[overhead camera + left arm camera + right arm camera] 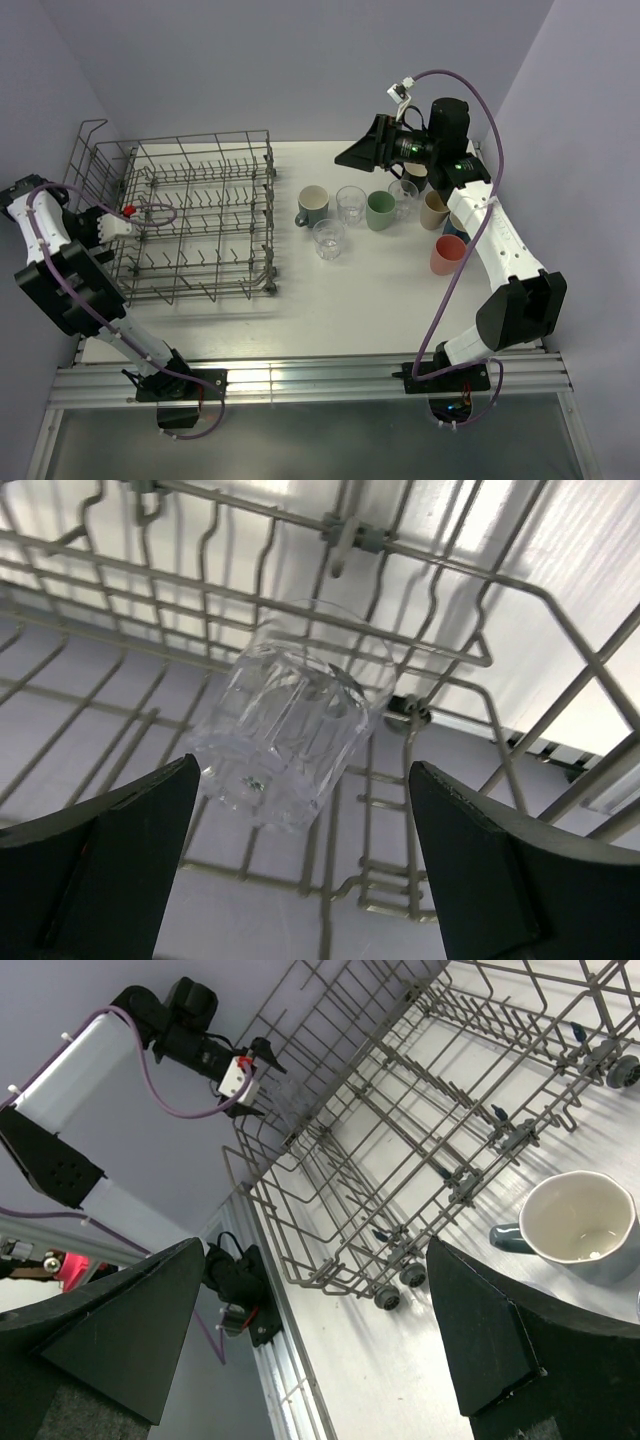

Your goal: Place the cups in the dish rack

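Clear glass tumbler [290, 730] resting in the grey wire dish rack [205, 139]; left fingers apart.
The tumbler lies tilted on the rack wires at the left end, thick base toward the wrist camera. It sits in front of the left gripper [303, 763], whose fingers stand wide apart and clear of the glass. The placing step for this cup appears complete. The next move calls for the left arm to draw straight back without catching the tines or side wires. The right gripper [315, 1245] hovers above the white surface [330, 310], fingers wide apart with nothing between them. The grey-blue ceramic mug [580, 1222] stands just beside the rack, and further mugs and glasses are grouped to its right. The next pickup calls for a descent on one cup without knocking its neighbours.
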Available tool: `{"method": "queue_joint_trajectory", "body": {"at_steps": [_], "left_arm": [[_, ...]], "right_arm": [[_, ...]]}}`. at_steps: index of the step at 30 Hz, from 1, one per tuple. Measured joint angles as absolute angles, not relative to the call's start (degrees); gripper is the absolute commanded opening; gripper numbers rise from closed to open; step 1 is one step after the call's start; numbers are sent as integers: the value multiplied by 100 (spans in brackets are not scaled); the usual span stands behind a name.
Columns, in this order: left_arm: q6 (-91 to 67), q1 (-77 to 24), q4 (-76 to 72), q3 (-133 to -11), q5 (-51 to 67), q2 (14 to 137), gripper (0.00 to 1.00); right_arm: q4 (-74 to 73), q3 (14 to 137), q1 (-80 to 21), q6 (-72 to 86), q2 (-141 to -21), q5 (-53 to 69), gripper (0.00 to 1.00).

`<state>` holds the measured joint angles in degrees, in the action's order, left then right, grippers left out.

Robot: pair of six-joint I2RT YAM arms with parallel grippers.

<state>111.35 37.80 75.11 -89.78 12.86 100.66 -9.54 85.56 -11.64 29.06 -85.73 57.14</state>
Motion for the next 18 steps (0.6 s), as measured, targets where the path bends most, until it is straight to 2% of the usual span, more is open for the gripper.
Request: {"method": "queue_joint_trajectory", "body": {"at_steps": [10, 14, 18], "left_arm": [[10897, 3225, 7548, -9896, 1555, 9778, 94], [10582, 2834, 7459, -10219, 1752, 9323, 99], [9970, 2418, 7063, -10018, 2213, 8672, 99]], "right_arm": [[-1304, 8855, -1153, 2427, -8573, 5599, 100], [-1994, 9205, -1127, 1656, -8578, 5216, 100], [-2936, 9773, -1125, 537, -8742, 4357, 96]]}}
